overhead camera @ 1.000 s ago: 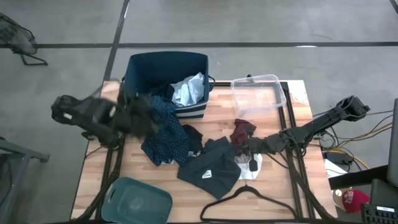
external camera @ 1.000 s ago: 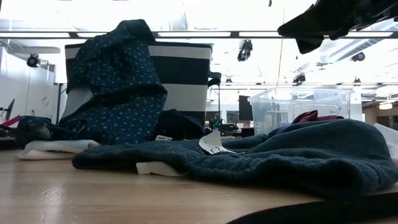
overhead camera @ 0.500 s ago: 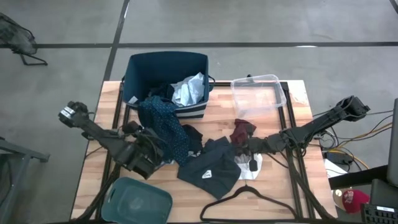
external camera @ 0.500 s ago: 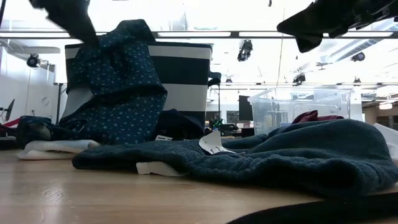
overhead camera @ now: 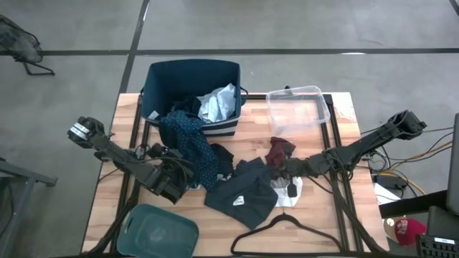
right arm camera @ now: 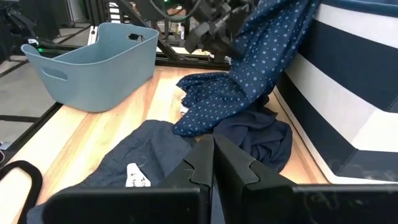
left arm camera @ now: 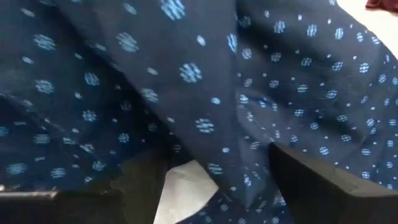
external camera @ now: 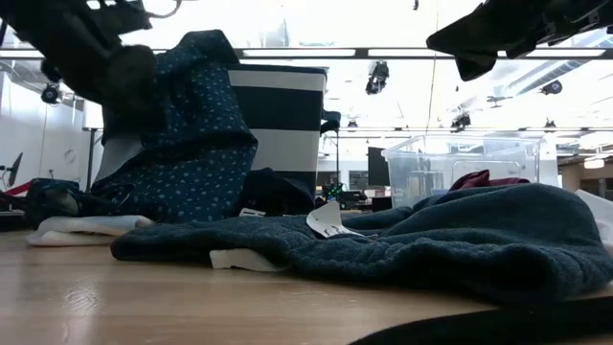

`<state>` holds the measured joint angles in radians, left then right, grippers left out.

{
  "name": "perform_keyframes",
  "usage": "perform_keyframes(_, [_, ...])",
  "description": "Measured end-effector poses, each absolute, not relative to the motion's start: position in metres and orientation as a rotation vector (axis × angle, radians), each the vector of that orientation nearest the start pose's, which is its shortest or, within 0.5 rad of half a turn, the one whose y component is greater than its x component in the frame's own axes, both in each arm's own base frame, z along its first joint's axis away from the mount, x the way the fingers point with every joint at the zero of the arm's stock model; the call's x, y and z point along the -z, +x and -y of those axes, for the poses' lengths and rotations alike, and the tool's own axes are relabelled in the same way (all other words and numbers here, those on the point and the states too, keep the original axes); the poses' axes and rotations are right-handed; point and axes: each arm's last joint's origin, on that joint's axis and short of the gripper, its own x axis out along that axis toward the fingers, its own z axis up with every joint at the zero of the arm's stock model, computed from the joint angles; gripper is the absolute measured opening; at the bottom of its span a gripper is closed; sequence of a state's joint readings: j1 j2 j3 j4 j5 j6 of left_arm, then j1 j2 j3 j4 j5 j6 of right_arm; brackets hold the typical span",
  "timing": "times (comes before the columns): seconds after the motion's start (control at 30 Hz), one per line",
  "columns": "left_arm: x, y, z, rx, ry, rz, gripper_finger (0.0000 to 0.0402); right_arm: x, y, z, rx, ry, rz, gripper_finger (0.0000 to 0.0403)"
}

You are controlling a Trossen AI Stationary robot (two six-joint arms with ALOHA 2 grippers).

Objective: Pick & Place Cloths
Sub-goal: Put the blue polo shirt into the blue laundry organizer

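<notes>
A navy dotted cloth (overhead camera: pixel 190 143) hangs over the rim of the striped navy tub (overhead camera: pixel 190 79), and its lower end lies on the table. My left gripper (left arm camera: pixel 230 186) is open right at this cloth (left arm camera: pixel 205 93), low on its hanging part, with a finger on either side of a fold. In the low view the gripper (external camera: pixel 120 67) stands in front of the cloth's upper part. My right gripper (right arm camera: pixel 208 158) is shut and hovers over the dark blue-grey garment (overhead camera: pixel 240 193), beside the maroon piece (overhead camera: pixel 278 150). A light blue-grey shirt (overhead camera: pixel 219 104) lies in the tub. My left gripper is open with its fingers (left arm camera: pixel 143 186) on either side of a fold of the dotted cloth (left arm camera: pixel 236 143). It comes slanting down from the table's left. I cannot tell whether the fingers touch the cloth.
A clear tub (overhead camera: pixel 297 111) stands at the far right and a teal tub (overhead camera: pixel 158 231) at the near left corner. A black hanger (overhead camera: pixel 287 233) lies at the near edge. A black piece (overhead camera: pixel 224 158) and a white sock (overhead camera: pixel 290 193) lie mid-table. Bare wood shows at the near right.
My left gripper has swung from beside the navy tub toward the table's near edge and come down to the dotted cloth's lower part. The cloths have stayed where they were.
</notes>
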<state>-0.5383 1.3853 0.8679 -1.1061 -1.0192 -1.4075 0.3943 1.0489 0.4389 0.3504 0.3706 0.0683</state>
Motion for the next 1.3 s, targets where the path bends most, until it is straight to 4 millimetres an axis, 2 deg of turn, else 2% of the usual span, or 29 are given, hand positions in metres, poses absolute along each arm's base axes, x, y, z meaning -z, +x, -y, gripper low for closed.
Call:
perform_keyframes(0.17, [-0.198,0.199,0.074,-0.980,-0.066,-0.629,0.0285,-0.216,0.202,-0.073,-0.015,-0.029,-0.244,0.0008])
perform_keyframes(0.33, [-0.194,0.203,0.064,-0.998,-0.024,-0.662,0.0282,-0.214,0.202,-0.072,-0.013,-0.028,-0.247,0.0008])
perform_keyframes(0.4, [-0.194,0.205,0.062,-0.995,-0.018,-0.666,0.0269,-0.213,0.201,-0.072,-0.013,-0.029,-0.249,0.0008])
perform_keyframes(0.53, [-0.194,0.209,0.060,-0.978,-0.001,-0.681,0.0203,-0.212,0.201,-0.071,0.014,-0.029,-0.249,0.0008])
perform_keyframes(0.73, [-0.193,0.211,0.056,-0.949,0.041,-0.751,0.0029,-0.212,0.201,-0.071,0.038,-0.028,-0.246,0.0008])
perform_keyframes(0.83, [-0.195,0.212,0.057,-0.923,0.078,-0.767,0.0018,-0.212,0.201,-0.071,0.038,-0.028,-0.246,0.0008])
perform_keyframes(1.03, [-0.216,0.222,0.067,-0.857,0.120,-0.734,0.0011,-0.212,0.201,-0.071,0.038,-0.028,-0.246,0.0008])
perform_keyframes(1.3, [-0.274,0.238,0.084,-0.792,0.245,-0.607,0.0011,-0.212,0.201,-0.071,0.038,-0.028,-0.246,0.0008])
